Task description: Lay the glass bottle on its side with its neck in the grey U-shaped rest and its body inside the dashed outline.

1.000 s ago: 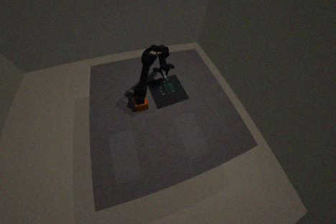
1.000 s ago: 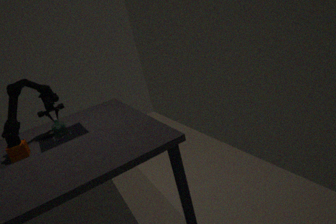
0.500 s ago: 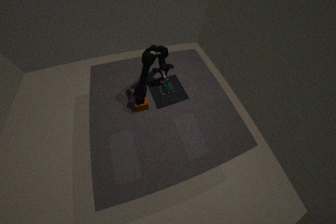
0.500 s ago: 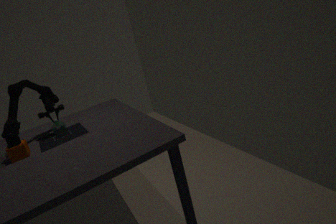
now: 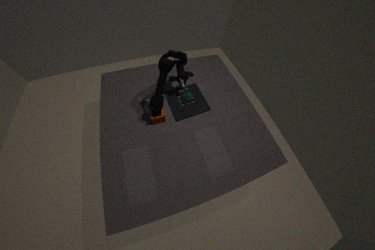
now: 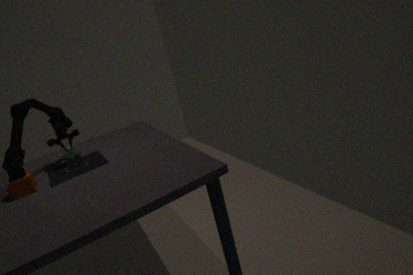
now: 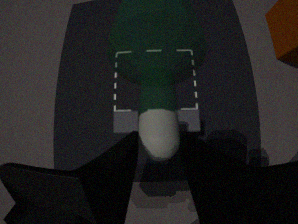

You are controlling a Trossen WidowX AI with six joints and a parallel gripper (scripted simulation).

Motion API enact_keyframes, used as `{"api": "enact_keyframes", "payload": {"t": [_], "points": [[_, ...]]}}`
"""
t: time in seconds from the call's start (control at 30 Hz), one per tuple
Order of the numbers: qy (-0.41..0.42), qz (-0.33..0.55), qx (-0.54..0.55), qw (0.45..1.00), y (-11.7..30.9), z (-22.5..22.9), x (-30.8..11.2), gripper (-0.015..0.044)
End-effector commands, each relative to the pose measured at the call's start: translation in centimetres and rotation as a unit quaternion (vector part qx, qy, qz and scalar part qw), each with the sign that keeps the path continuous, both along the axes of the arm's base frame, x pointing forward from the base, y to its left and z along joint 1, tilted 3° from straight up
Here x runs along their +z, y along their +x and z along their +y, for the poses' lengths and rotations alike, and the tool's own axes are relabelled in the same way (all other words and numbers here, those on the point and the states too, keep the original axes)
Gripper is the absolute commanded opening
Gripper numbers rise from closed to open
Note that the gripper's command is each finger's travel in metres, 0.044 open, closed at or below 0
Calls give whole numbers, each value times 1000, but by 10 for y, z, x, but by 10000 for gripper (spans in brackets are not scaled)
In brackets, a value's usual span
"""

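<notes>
Black jaws (image 5: 183, 83) (image 6: 70, 147) are clamped on the pale-capped neck end of the green glass bottle (image 5: 186, 94) (image 6: 72, 155) (image 7: 157, 35). In the wrist view, the pale cap (image 7: 159, 134) sits between the two fingers, and the green body extends away from them. The bottle is above the dark mat (image 5: 194, 110) (image 6: 98, 159) (image 7: 225, 75); whether it touches the mat cannot be determined. In the wrist view, the body overlaps the far edge of the dashed outline (image 7: 115, 80) and reaches past it. Parts of the grey rest (image 7: 125, 121) show on both sides of the cap; contact between neck and rest cannot be confirmed. The black arm (image 5: 162, 78) (image 6: 17, 134) arches up from an orange block (image 5: 158, 120) (image 6: 24, 187) (image 7: 285, 32), located beside the mat on the tabletop (image 5: 172, 160) (image 6: 146, 172).
</notes>
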State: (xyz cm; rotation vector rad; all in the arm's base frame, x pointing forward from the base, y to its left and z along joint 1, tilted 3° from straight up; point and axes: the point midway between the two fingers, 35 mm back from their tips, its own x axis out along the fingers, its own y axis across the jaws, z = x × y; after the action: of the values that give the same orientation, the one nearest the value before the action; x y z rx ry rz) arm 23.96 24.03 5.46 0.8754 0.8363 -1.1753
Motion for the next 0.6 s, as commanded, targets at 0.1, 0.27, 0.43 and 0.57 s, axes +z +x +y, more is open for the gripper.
{"api": "enact_keyframes", "payload": {"t": [0.1,0.27,0.43,0.57], "points": [[0,0,-1,1000,1,3,-6,118],[0,0,1,1000,0,5,-9,118],[0,0,3,1000,0,7,-12,118],[0,0,4,1000,0,8,-14,118]]}}
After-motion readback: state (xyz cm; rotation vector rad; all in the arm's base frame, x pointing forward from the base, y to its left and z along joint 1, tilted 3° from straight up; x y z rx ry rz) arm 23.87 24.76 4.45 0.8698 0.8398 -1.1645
